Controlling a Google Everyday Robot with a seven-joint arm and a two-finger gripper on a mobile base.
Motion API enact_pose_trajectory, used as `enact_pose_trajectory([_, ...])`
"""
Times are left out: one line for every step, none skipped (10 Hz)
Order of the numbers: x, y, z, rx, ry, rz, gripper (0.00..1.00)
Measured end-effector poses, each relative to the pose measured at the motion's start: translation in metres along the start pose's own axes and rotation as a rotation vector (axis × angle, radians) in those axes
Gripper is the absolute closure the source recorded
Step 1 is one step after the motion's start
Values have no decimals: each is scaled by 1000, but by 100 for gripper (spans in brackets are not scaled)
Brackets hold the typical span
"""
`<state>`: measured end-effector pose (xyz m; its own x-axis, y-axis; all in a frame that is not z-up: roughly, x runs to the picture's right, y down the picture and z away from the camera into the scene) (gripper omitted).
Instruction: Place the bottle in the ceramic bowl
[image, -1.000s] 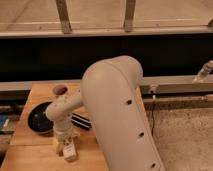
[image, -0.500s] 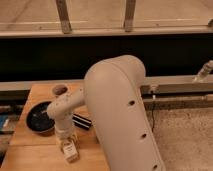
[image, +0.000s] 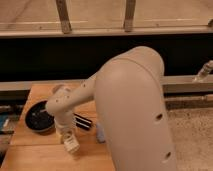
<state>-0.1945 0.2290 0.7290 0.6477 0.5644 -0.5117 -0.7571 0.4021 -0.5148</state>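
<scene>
Gripper (image: 68, 139) is clasping the bottle (image: 71, 146) over the table (image: 30, 156). The ceramic bowl (image: 39, 119) is lying just left of it, a black bar (image: 83, 122) right.

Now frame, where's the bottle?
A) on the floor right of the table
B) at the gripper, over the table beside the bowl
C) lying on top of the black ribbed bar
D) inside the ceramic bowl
B: the bottle is at the gripper, low over the wooden table, nearer the camera than the ceramic bowl and outside its rim.
</scene>
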Motion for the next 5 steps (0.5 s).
enact_pose_trajectory([-4,-5,-25,29,-44,5,100])
enact_pose_trajectory([-7,-10,-38,50,-70,6,100])
enact_pose_trajectory([-15,-11,-50,64,-96,-2,100])
enact_pose_trajectory([-28,-7,-57,68,-116,-25,100])
enact_pose_trajectory([-43,-1,-58,66,-130,-53,100])
